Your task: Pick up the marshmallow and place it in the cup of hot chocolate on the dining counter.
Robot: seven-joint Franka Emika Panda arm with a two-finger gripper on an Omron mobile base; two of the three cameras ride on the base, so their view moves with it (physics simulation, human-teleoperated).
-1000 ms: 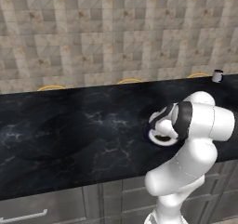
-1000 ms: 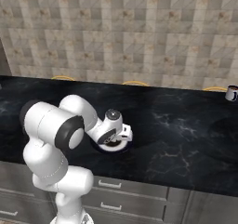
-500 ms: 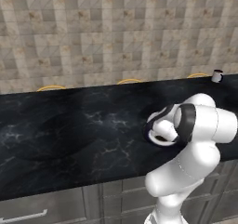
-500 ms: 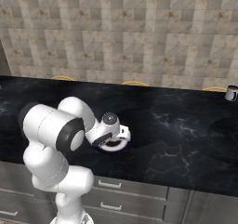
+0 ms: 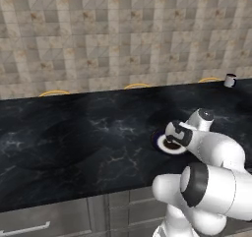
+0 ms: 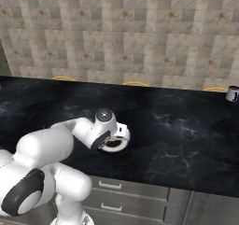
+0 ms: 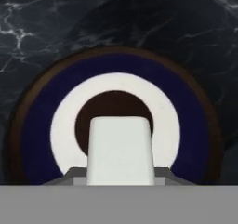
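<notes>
The marshmallow (image 7: 120, 148), a white stubby block, stands on the middle of a round white plate (image 7: 42, 121) with a dark blue rim. My gripper (image 7: 120, 179) points straight down at it, and its finger tips press on the marshmallow's two sides. The plate (image 5: 161, 143) lies on the black marble dining counter (image 5: 74, 133), under my hand (image 5: 179, 133). The cup of hot chocolate (image 5: 230, 80), small and white, stands far off at the counter's back right edge, also seen as the cup (image 6: 232, 93) from the right base.
Yellow stool tops (image 5: 54, 92) (image 5: 138, 86) peek over the counter's far edge before a tiled wall. Grey drawer fronts (image 6: 140, 191) run below the near edge. Bare black counter (image 6: 186, 135) stretches between the plate and the cup.
The hand has risen a little over the plate and the jaws have narrowed onto the marshmallow. The plate and cup have stayed put.
</notes>
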